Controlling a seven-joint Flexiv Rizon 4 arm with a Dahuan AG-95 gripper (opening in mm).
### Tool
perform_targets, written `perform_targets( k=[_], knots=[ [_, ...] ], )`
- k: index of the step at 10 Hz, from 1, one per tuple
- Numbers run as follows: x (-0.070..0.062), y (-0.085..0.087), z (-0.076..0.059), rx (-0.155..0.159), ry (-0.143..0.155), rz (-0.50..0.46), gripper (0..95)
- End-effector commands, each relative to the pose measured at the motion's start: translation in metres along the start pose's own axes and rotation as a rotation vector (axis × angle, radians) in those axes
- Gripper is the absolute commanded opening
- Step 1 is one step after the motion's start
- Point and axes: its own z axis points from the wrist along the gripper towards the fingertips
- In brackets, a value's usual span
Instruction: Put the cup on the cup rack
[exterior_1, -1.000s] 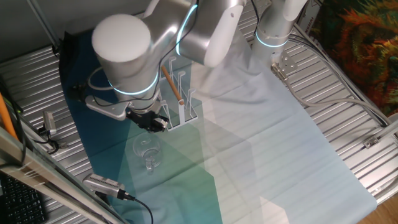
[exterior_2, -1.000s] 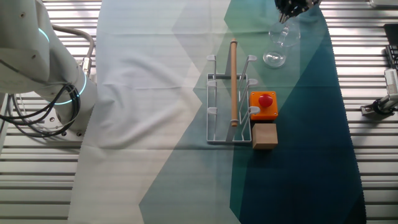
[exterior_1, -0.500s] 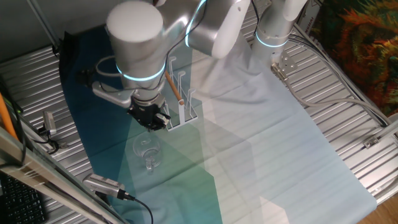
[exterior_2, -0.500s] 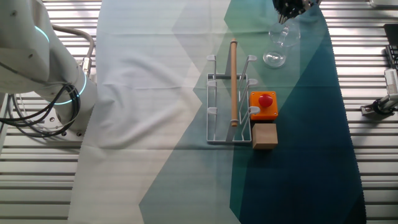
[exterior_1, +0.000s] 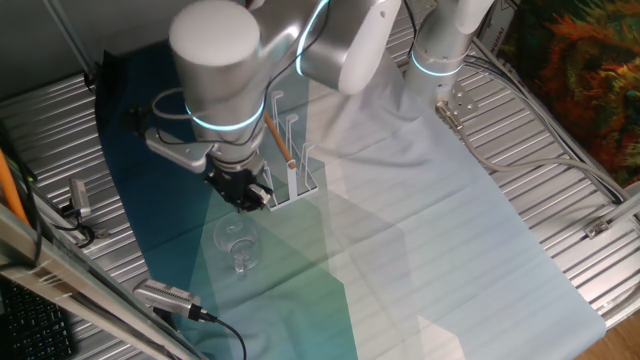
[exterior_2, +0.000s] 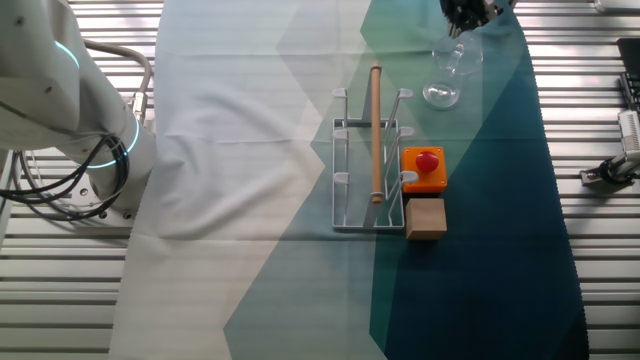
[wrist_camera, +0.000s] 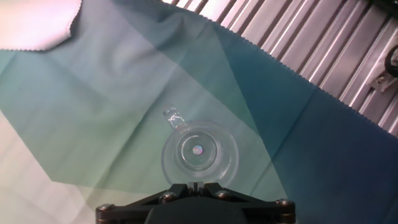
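Note:
The cup (wrist_camera: 199, 152) is a clear glass mug standing upright on the teal cloth, and in the hand view I look straight down into it, its handle pointing up-left. My gripper (wrist_camera: 194, 185) hovers well above its near rim, fingers pressed together with nothing between them. In one fixed view the gripper (exterior_1: 245, 194) hangs above and just behind the cup (exterior_1: 238, 244), next to the white cup rack (exterior_1: 292, 165). In the other fixed view the cup (exterior_2: 447, 76) stands beyond the cup rack (exterior_2: 345, 170), with the gripper (exterior_2: 462, 14) at the top edge.
A wooden rod (exterior_2: 376, 130) lies along the rack. An orange box with a red button (exterior_2: 424, 168) and a brown block (exterior_2: 425, 218) sit against the rack's side. Cables and metal clamps (exterior_1: 165, 297) lie at the cloth's edge on the ribbed table.
The arm's wrist section has swung up and to the right over the last second. The gripper stays shut above the cup, which has not moved.

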Motion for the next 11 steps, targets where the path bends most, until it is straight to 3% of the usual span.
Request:
perform_targets(
  k=[1,2,7,11],
  knots=[
    [0.0002,-0.0004,0.0003,0.040,0.030,-0.007,0.0],
    [0.0002,-0.0004,0.0003,0.042,0.043,0.004,0.0],
    [0.0002,-0.0004,0.0003,0.011,0.020,-0.002,0.0],
    [0.0002,-0.0004,0.0003,0.004,0.015,-0.006,0.0]
  ],
)
